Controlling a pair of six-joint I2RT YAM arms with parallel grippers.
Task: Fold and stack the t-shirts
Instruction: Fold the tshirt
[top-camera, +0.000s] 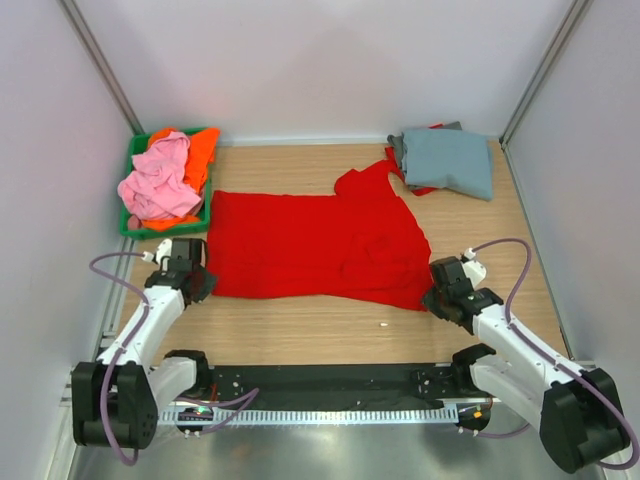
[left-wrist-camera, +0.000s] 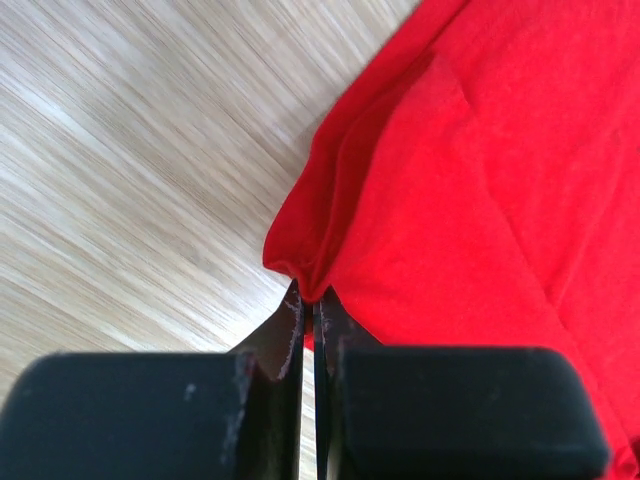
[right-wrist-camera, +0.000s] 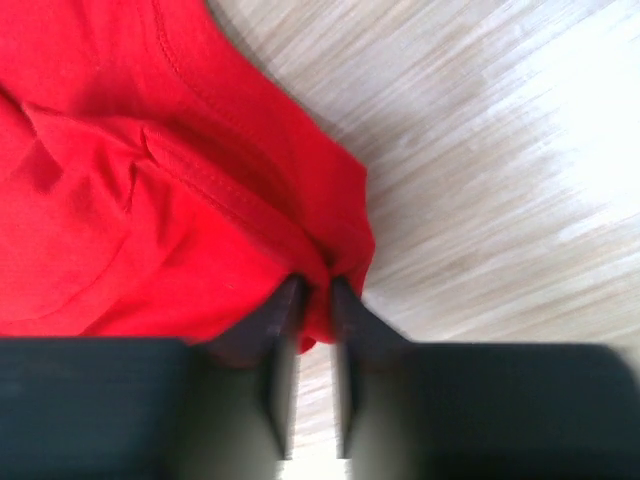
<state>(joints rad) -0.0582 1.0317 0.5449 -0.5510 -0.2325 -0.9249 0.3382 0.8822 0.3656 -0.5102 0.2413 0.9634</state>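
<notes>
My left fingers (left-wrist-camera: 275, 345) are closed on the near corner of the red t-shirt (top-camera: 310, 245), at the edge closest to the green bin (top-camera: 165, 232), with a pinch of cloth between them. My right fingers (right-wrist-camera: 283, 325) are closing on the near corner farthest from the bin, around a fold of hem. The red t-shirt lies spread flat on the tabletop (top-camera: 300, 325), just beside the bin. The pink t-shirt (top-camera: 160, 180) and orange t-shirt (top-camera: 203, 150) lie bunched inside the bin. The grey-blue t-shirt (top-camera: 450, 160) lies folded, well apart from the bin.
</notes>
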